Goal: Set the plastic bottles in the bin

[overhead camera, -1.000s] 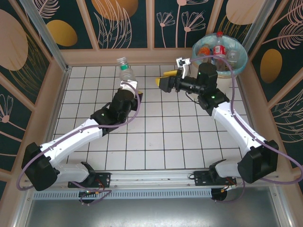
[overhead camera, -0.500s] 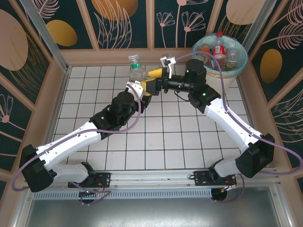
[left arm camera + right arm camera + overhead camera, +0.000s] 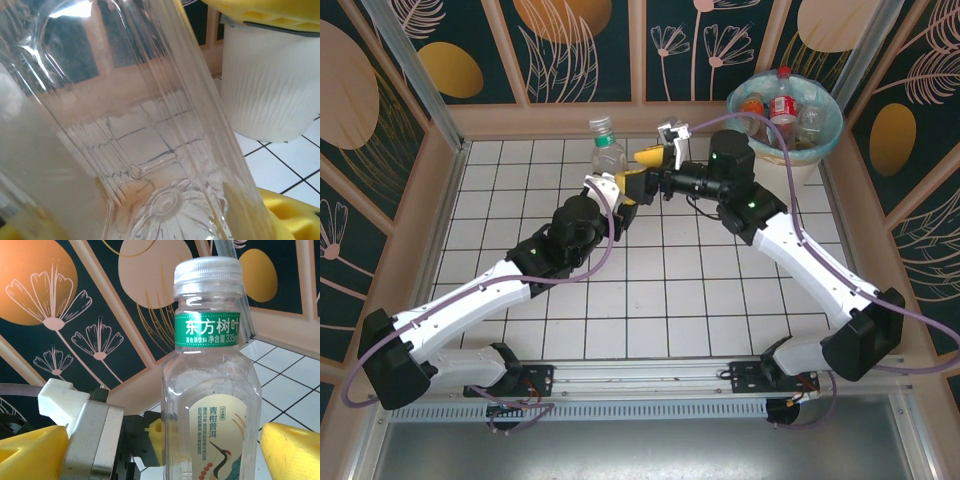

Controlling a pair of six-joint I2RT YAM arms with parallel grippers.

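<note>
A clear plastic bottle [image 3: 608, 153] with a green neck band and a white cap stands upright above the far middle of the table. My left gripper [image 3: 612, 188] is shut on its lower body. In the left wrist view the ribbed bottle [image 3: 150, 150] is right against the lens. My right gripper [image 3: 636, 170] is open, and its yellow fingers [image 3: 292, 452] stand on either side of the same bottle [image 3: 212, 390] without pressing on it. The bin [image 3: 832, 130], cream-white with a teal liner, stands at the far right corner. Several bottles [image 3: 782, 102] lie inside it.
Patterned wall panels [image 3: 570, 50] and a wooden rail [image 3: 550, 118] close off the white tiled table [image 3: 670, 290]. The bin's white wall [image 3: 265, 95] rises just right of the held bottle in the left wrist view. Both arms reach to the far middle.
My left arm has carried the bottle to the right. My right gripper has swung left from the bin, and its open fingers now flank the bottle.
</note>
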